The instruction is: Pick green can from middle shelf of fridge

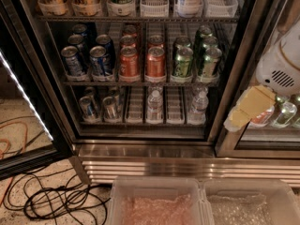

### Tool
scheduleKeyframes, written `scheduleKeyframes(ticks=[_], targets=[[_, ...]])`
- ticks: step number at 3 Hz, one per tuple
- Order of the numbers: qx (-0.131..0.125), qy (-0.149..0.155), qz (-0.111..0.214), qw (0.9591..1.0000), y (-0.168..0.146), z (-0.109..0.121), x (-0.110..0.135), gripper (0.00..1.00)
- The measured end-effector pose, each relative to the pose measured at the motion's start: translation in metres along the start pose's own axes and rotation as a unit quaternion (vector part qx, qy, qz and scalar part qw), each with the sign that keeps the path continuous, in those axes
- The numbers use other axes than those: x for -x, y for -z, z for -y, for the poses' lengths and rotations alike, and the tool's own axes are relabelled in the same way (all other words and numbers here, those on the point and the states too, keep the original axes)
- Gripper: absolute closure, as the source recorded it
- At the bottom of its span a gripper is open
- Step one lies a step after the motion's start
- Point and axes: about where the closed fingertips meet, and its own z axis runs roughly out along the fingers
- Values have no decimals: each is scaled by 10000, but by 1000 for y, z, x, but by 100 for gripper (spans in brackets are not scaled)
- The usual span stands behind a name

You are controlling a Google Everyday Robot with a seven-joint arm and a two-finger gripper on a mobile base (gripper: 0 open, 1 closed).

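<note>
Green can (183,62) front of middle shelf (140,83) | fingers (253,101) well right of it, low | apart or together: cannot tell

One raised view faces the open fridge (145,146), gripper (246,108) at right.

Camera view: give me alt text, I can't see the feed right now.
The gripper hangs at the right edge, well clear of the green cans, which stand in the two right-hand lanes of the middle shelf of the open fridge. Blue cans fill the left lanes, orange-red cans the centre.
</note>
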Motion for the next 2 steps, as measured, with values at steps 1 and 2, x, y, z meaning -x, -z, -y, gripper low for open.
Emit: scheduleKeyframes(ticks=[1,2], targets=[[322,-582,-27,9978,-20,8,-4,0],[375,-580,-1,9976,-30,-1,-4,0]])
